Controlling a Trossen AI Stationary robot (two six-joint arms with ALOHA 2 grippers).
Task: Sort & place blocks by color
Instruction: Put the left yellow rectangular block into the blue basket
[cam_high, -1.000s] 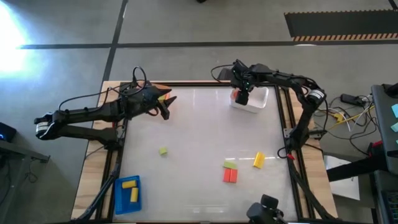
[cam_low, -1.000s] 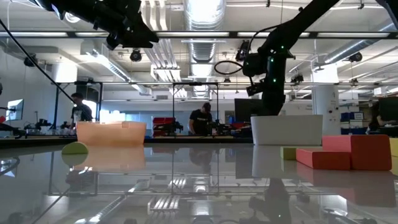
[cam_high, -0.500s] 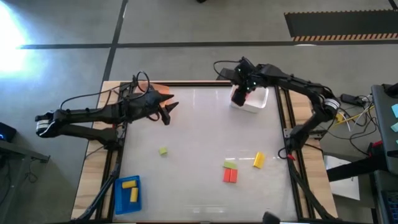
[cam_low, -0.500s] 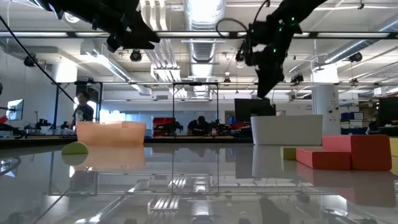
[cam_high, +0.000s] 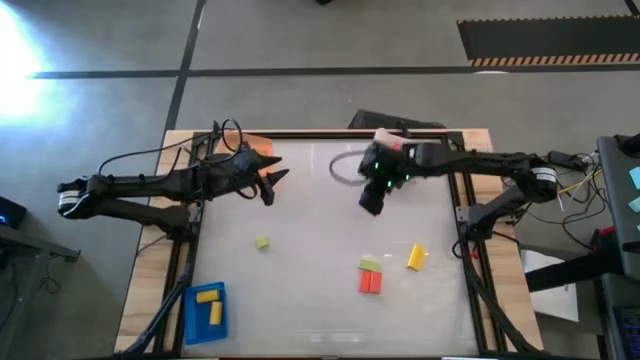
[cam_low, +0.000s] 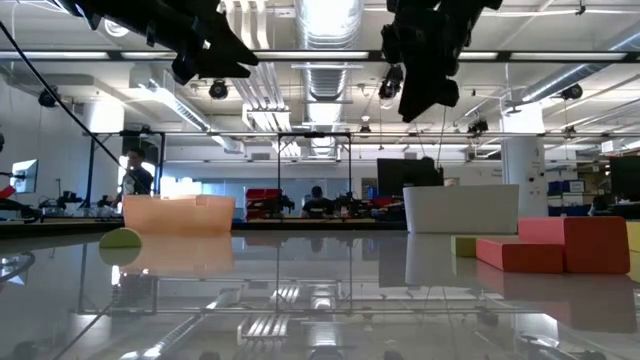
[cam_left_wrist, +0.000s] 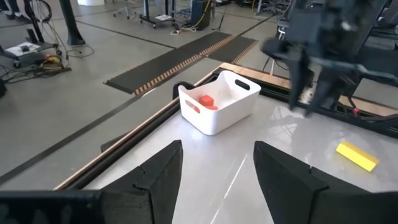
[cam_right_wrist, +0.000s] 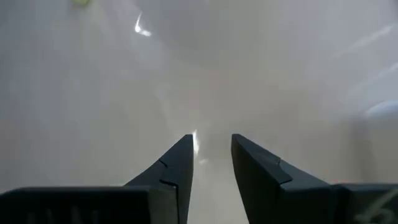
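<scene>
R gripper (cam_high: 372, 198) hangs above the tabletop (cam_high: 310, 300) toward the far right part, fingers (cam_right_wrist: 180, 163) parted w/ a narrow gap, nothing between them. L gripper (cam_high: 268, 182) hovers over the far left corner area beside the orange tray (cam_low: 178, 213), fingers (cam_left_wrist: 158, 171) partly open, empty.

Blocks: two red blocks sit inside the white tray (cam_left_wrist: 219, 115) at the far right corner, seen from the L wrist view. A light green block (cam_high: 262, 242) lies alone left of centre. Nearer the right edge, a green block (cam_high: 371, 265) touches the far side of two red blocks (cam_high: 370, 282) lying side by side; a yellow block (cam_high: 416, 257) lies tilted just beside them, toward the right edge. Two yellow blocks (cam_high: 209, 302) rest in the blue tray (cam_high: 191, 320) at the near left corner.

Low view: people stand in the room beyond the table, too far off to tell more
</scene>
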